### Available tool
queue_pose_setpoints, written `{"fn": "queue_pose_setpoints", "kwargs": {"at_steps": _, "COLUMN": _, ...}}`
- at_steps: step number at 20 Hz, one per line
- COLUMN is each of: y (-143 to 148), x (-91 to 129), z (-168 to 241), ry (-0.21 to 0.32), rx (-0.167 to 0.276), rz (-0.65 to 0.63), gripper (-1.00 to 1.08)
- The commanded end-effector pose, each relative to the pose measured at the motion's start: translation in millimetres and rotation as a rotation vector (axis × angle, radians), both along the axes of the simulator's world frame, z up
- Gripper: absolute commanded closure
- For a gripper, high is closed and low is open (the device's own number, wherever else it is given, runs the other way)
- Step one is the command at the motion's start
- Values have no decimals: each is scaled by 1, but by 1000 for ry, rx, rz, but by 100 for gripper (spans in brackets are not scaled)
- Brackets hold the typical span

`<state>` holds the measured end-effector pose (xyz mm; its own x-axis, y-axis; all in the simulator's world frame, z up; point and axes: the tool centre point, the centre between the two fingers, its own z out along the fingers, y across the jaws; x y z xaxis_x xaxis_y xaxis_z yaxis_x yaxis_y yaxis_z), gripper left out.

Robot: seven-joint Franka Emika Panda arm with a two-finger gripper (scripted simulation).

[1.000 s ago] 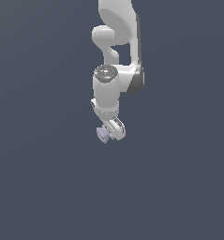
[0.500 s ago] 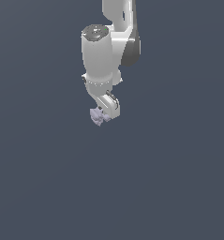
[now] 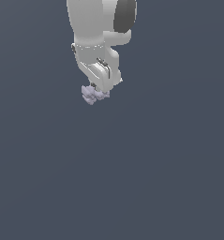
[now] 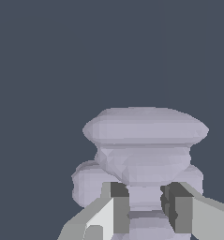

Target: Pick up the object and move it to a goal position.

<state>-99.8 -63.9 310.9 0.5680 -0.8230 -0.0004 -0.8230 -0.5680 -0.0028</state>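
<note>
The object (image 3: 93,95) is a small pale lavender-grey lumpy thing with ribbed lobes. In the exterior view it hangs just below my white gripper (image 3: 97,89), near the top of the frame. In the wrist view the object (image 4: 144,140) fills the middle, and my gripper (image 4: 145,206) has a finger pressed on each side of its narrow neck. The gripper is shut on the object and holds it in the air. The fingertips are partly hidden behind the hand in the exterior view.
A plain dark grey-blue ground (image 3: 132,178) fills both views. The white arm (image 3: 97,18) comes down from the top edge of the exterior view. No goal marker shows.
The arm has moved up and toward the camera, carrying the object with it. The object now sits higher in the exterior view, still gripped.
</note>
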Motion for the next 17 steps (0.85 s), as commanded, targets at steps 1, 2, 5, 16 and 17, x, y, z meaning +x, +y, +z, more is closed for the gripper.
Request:
{"fn": "queue_pose_setpoints", "kwargs": {"at_steps": 1, "y": -5, "x": -8, "z": 19, "ry": 1, "rx": -1, "rz": 1, "gripper": 108}}
{"fn": "queue_pose_setpoints", "kwargs": {"at_steps": 2, "y": -7, "x": -10, "z": 25, "ry": 1, "rx": -1, "rz": 1, "gripper": 108}}
{"fn": "queue_pose_setpoints", "kwargs": {"at_steps": 5, "y": -11, "x": -16, "z": 42, "ry": 2, "rx": -2, "rz": 2, "gripper": 108}}
{"fn": "queue_pose_setpoints", "kwargs": {"at_steps": 16, "y": -16, "x": -21, "z": 62, "ry": 2, "rx": -2, "rz": 3, "gripper": 108}}
{"fn": "queue_pose_setpoints", "kwargs": {"at_steps": 17, "y": -15, "x": -21, "z": 62, "ry": 2, "rx": -2, "rz": 3, "gripper": 108}}
